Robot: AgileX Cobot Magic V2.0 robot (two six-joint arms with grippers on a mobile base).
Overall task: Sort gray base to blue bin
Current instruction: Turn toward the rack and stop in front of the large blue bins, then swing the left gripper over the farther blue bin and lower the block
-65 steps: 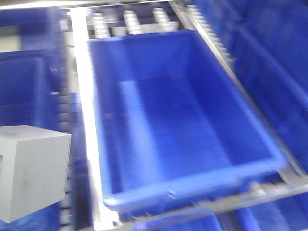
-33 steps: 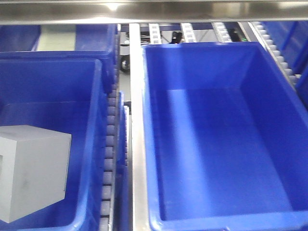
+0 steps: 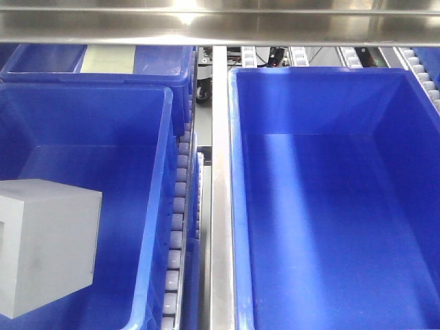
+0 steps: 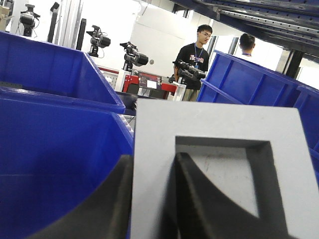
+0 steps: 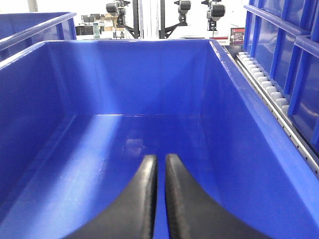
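Looking at the big stuff first: the left blue bin (image 3: 89, 117) and the right blue bin (image 3: 323, 103) sit side by side and honestly look identical, with nothing visible inside either. The gray base (image 3: 48, 251) hangs in the near-left corner of the front view, over the left one, so my guess is that's the drop spot. It's up in the air, not resting on anything.

The left gripper (image 4: 153, 164) is clamped on it, with one black finger inside the square recess and the other outside, so it's only pinching one thin wall. I'd lower it well inside the walls, keep it level, and let go close to the floor so it doesn't tumble or clip the rim. The right gripper (image 5: 160, 162) is pressed closed on nothing, hovering over the right bin's floor, out of the way.

Other stuff: a steel shelf beam (image 3: 220, 27) runs across the top, a steel rail (image 3: 221, 206) splits the two bins, and a roller track (image 3: 179, 206) hugs the left bin's right wall. None of it blocks a straight drop. Only drifting right would meet the rim and rollers.
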